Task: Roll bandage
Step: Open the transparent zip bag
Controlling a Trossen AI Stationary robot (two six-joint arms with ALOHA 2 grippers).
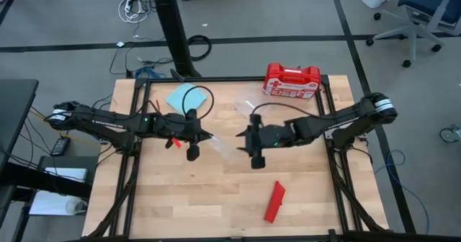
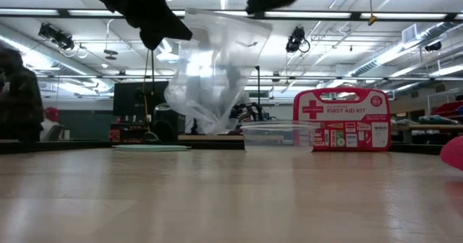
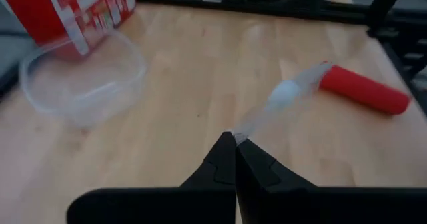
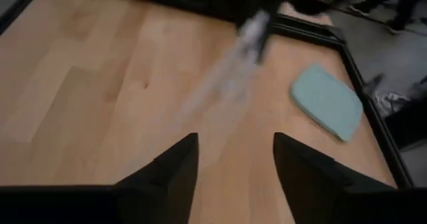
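The left end effector (image 1: 204, 135) hangs above the middle of the counter (image 1: 216, 199), fingers pressed together on the edge of a clear plastic bag (image 2: 217, 69). In the low view the bag hangs free, well clear of the counter top. The right end effector (image 1: 245, 142) faces it from just beside the bag's other edge. Its fingers (image 4: 175, 164) stand spread apart, with nothing between them in the right wrist view.

The bandage (image 1: 274, 201) lies as a closed red roll on the near right part of the counter, well apart from both end effectors and untouched. It appears already rolled, so the step in hand is judged to concern the bag rather than the rolling itself.

Recommended handling: keep the left pinch firm. Bring the right fingers onto the opposite lip before closing, since thin film slips and folds easily. Hold the mouth open and level if the roll is to go in.

Other items noted: a red first-aid case (image 1: 291, 80) at the far edge of the counter, a clear plastic tub (image 3: 83, 77) beside it, and a pale green pad (image 1: 184, 96) at the far left. None stands between the end effectors and the bandage. The hanging bag itself does not hide the roll from the left wrist view. A person (image 2: 18, 91) stands in the room beyond, away from the counter.
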